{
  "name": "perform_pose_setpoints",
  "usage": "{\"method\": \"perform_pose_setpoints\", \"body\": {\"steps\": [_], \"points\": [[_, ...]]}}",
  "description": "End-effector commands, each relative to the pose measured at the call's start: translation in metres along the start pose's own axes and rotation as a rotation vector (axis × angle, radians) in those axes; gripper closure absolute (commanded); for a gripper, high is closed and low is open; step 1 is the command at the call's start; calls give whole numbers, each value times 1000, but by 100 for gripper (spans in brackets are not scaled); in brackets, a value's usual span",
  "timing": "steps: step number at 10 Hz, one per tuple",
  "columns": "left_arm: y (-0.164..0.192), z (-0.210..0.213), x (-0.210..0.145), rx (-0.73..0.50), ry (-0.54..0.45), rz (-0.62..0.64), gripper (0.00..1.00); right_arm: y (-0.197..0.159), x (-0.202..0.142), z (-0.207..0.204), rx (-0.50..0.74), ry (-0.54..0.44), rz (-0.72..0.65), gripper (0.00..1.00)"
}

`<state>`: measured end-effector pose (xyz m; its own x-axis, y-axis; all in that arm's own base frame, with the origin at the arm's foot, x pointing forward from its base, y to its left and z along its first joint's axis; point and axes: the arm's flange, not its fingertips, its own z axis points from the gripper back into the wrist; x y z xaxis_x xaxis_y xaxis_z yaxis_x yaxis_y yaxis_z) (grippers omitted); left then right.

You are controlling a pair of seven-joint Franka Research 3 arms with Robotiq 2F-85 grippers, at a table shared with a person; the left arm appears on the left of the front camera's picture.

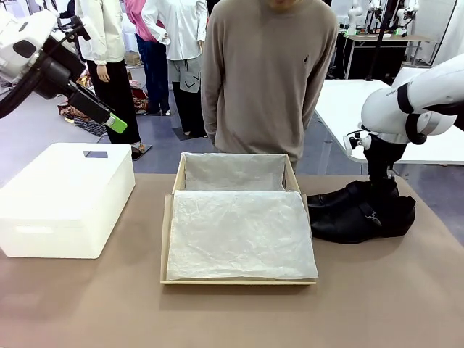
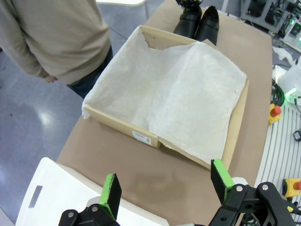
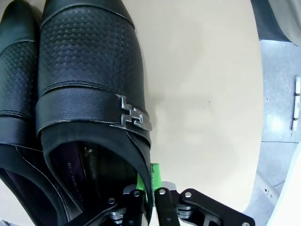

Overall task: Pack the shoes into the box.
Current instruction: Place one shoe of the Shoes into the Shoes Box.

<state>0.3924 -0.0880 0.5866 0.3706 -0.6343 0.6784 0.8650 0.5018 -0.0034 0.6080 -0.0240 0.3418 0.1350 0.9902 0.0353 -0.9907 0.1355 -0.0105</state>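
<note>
Two glossy black shoes [image 1: 355,217] lie side by side on the brown table, right of the box, toes toward it. My right gripper [image 3: 149,188] is shut on the side wall of the buckled shoe [image 3: 89,61], one finger inside the opening and one green pad outside; the other shoe [image 3: 16,70] lies against it. The cardboard box [image 1: 179,174] stands open in the middle, lined and covered with white tissue paper [image 1: 239,235]. High at the left, my left gripper [image 2: 167,183] hangs open and holds nothing; it looks down on the box [image 2: 122,125] and the shoes [image 2: 197,21].
A white plastic box [image 1: 65,199] sits on the table's left side, under my left gripper. A person [image 1: 268,80] in a beige sweater stands at the far edge behind the cardboard box. Bare table lies in front of the box.
</note>
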Motion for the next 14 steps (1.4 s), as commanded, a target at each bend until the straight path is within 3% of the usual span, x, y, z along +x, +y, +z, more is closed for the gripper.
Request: {"method": "perform_pose_setpoints", "body": {"steps": [1,5,9,14], "points": [[0,-1,0,0,-22,12,0,-7,2,6,2,18,-14,100],[0,-1,0,0,-22,12,0,-12,-10,40,-30,-23,-159,100],[0,-1,0,0,-22,12,0,-15,-19,103,-25,13,-268,100],[0,-1,0,0,-22,12,0,20,25,199,8,8,-315,100]]}}
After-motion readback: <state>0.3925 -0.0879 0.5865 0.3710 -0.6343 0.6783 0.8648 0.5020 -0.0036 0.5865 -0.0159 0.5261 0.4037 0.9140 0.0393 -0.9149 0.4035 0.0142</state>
